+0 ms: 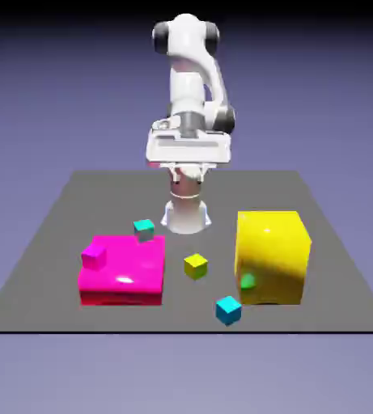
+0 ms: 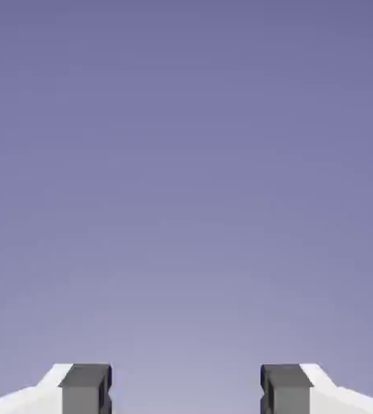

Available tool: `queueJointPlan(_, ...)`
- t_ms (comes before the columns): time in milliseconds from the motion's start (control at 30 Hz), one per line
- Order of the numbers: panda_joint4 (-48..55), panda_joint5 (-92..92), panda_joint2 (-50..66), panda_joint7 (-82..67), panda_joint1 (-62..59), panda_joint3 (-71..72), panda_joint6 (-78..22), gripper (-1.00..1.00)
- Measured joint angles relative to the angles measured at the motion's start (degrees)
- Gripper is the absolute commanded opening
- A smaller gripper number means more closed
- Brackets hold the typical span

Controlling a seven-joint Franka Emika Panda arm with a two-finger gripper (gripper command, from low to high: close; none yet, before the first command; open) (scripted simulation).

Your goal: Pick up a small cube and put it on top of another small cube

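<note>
Arm raised and folded above my base [image 1: 186, 217], at the exterior view's 12 o'clock; elbow high, hand [image 1: 189, 147] broad side to that camera, well above the table [image 1: 186, 314]. My gripper [image 1: 189, 175] is spread wide, a broad gap between the tips, nothing held. My hand view gives only backdrop [image 2: 186, 178] and my two grey fingertips [image 2: 86, 390], at 5 and 7 o'clock; no cube in it. The exterior view alone has the table and its contents. Clock centred on the yellow cube [image 1: 196, 265], 12 at picture top: teal cube [image 1: 144, 230] at 10, by the far edge of a glossy pink block [image 1: 125, 275], whether on it or behind it I can't tell; magenta cube [image 1: 94, 257] at 9, upon that low, wide block; blue cube [image 1: 228, 310] at 5, near the table's front edge; large yellow block [image 1: 271, 259] at 3, well taller than any cube. A green patch [image 1: 247, 281] shows on that block between its 7 and 8 o'clock, nature unclear. Task's small cubes: plain, saturated colours, alike in size, top faces catching light. Yellow and blue sit turned, an edge toward the camera. Which pair is meant for stacking, I can't tell.
</note>
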Motion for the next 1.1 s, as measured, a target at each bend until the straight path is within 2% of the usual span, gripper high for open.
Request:
queueJointPlan(500, 3.65, -10.41, 31.01, -9.86, -6.92, 12.44, -31.49, 0.00)
queueJointPlan(600, 1.69, -13.82, 30.73, -11.56, -2.09, 13.07, -30.17, 0.00)
queueJointPlan(633, 1.73, -15.77, 32.81, -10.17, -4.66, 11.89, -28.31, 0.00)
queueJointPlan(800, 1.95, -25.51, 43.18, -3.16, -1.28, 5.86, -18.98, 0.00)
queueJointPlan(833, 1.96, -26.22, 43.94, -2.64, -1.09, 5.42, -18.29, -1.00)
queueJointPlan(900, 1.96, -26.21, 43.94, -2.65, -1.10, 5.42, -18.30, -1.00)
queueJointPlan(1100, 1.71, -14.42, 31.50, -11.14, -4.22, 12.75, -29.50, -1.00)
